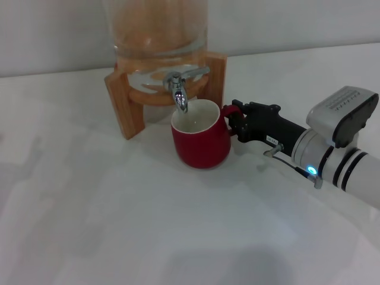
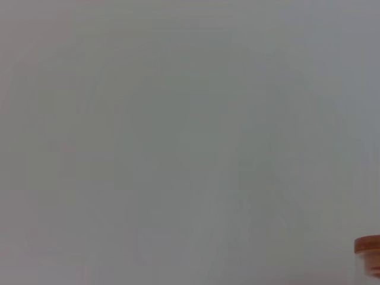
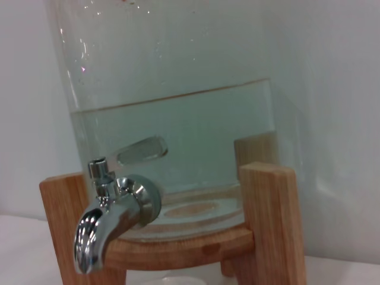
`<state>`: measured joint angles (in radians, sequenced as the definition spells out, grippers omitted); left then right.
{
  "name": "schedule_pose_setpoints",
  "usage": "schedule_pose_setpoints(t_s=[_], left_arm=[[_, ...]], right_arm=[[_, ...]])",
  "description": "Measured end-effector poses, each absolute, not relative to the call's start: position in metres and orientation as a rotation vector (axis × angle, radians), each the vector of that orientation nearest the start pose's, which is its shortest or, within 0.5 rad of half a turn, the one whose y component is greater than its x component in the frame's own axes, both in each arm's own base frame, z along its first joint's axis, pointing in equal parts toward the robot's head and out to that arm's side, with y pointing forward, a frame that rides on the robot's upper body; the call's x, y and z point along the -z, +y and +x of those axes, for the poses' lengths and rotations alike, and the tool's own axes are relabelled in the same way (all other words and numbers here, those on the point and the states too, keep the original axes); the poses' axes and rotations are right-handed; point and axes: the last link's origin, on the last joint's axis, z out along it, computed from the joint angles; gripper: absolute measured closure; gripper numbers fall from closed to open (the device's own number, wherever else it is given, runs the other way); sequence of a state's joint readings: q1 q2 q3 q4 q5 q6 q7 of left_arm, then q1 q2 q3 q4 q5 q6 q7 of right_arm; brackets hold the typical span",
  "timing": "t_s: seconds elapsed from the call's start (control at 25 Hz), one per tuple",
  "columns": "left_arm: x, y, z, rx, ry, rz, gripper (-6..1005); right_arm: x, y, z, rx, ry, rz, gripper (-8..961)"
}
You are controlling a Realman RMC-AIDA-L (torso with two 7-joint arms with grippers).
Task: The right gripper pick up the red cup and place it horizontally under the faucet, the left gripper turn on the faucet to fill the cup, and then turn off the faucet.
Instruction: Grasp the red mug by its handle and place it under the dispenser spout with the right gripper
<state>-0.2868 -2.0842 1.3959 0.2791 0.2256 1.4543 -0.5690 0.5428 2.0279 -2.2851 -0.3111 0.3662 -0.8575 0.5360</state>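
the red cup (image 1: 200, 142) stands upright on the white bench (image 1: 119, 225), its mouth right below the spout of the faucet (image 1: 180, 89), with no water showing in it yet. the right gripper (image 1: 235, 122) has its jaws closed on the cup's handle, reaching in from the robot's right. the left gripper is out of sight in every view. the main risk i judge: if the right arm shifts or lets go roughly, the cup slides off line and water lands on the bench. the lever sits close above the rim, so a clumsy reach by the left arm could knock the cup or the wooden stand (image 1: 124, 107).
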Motion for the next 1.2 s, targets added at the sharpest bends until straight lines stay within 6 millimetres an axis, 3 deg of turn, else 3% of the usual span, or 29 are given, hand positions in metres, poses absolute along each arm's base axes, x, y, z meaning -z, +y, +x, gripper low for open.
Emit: schedule_pose_setpoints(t_s=[0.32,0.84,1.2], left_arm=[[-0.0283,0.2984,-0.3083,1.15,-0.469,-1.594,124],[-0.0271,0.2985,-0.307,1.153,-0.467,-1.604,124],[-0.0267,0.2983,-0.3071,1.153,-0.468,-1.605,123]], right_arm=[[0.073,0.3617,0.2726,-0.728,0.708,-2.087,756],[0.0741,0.3617,0.2762,-0.702,0.725,-2.086,649],[0.0773,0.3617,0.2733,-0.696,0.719,-2.105,635]])
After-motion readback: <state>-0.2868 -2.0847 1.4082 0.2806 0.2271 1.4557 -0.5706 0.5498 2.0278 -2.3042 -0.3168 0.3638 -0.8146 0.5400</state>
